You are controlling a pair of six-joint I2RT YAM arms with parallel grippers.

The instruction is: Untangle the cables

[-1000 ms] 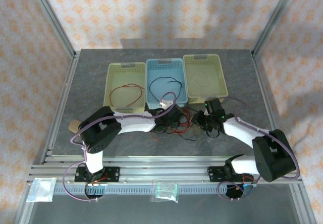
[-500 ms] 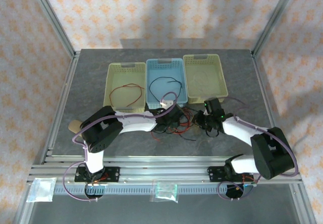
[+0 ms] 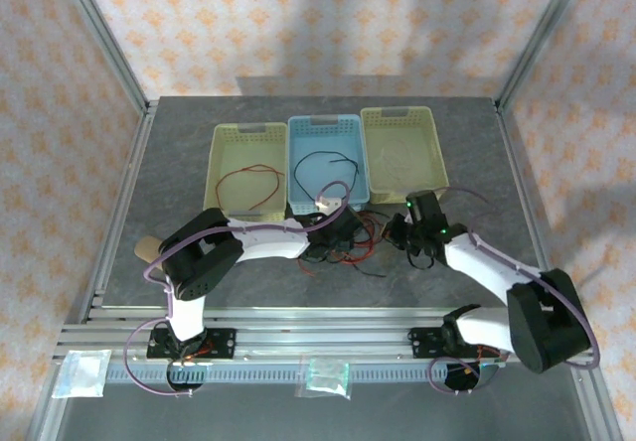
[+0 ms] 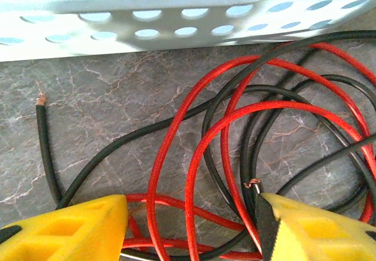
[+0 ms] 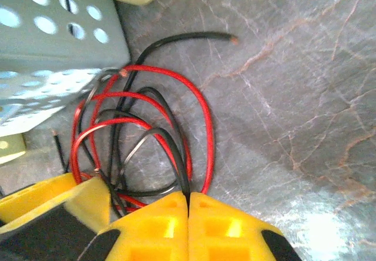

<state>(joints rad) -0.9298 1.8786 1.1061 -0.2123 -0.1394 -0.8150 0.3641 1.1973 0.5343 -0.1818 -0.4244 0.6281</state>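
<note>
Lying in a red and black tangle on the grey surface (image 3: 467,163), the cables (image 3: 366,242) sit at frame centre in the top view, just beside the near wall of the blue basket (image 3: 323,123). The left hand (image 4: 191,214) stands open, its pads either side of several loops, gripping nothing. The right hand (image 5: 188,197) is closed, pads pressed together where a black strand enters the seam. Bare surface spreads right of the tangle.

Cables (image 3: 360,240) before middle basket (image 3: 322,121)
</note>
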